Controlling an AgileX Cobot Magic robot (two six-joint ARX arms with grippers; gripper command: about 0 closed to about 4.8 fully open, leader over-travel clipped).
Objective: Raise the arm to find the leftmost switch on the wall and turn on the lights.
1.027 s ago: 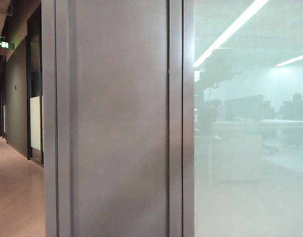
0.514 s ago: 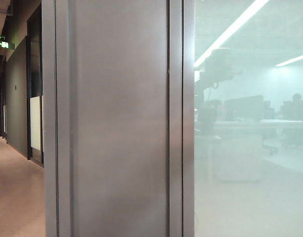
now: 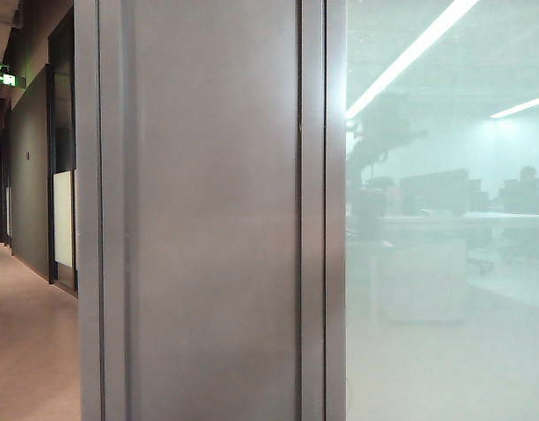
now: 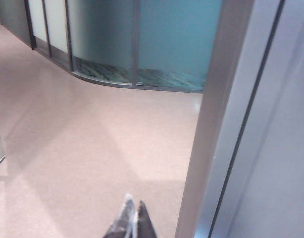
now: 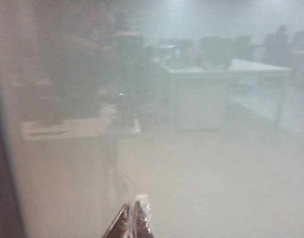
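Dimmer than a second earlier, the arm (image 3: pixel 381 132) showed only as a hazy silhouette in the frosted glass panel (image 3: pixel 445 333), right of the grey metal pillar (image 3: pixel 208 219). The left gripper (image 4: pixel 132 220) hung over pink corridor floor (image 4: pixel 82 148), fingers pressed together. The right gripper (image 5: pixel 133 218) faced the glass, fingers likewise closed, empty.

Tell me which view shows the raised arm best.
The exterior view: the arm is a hazy silhouette in the frosted glass. Wrist views show only the shut left gripper and right gripper tips.
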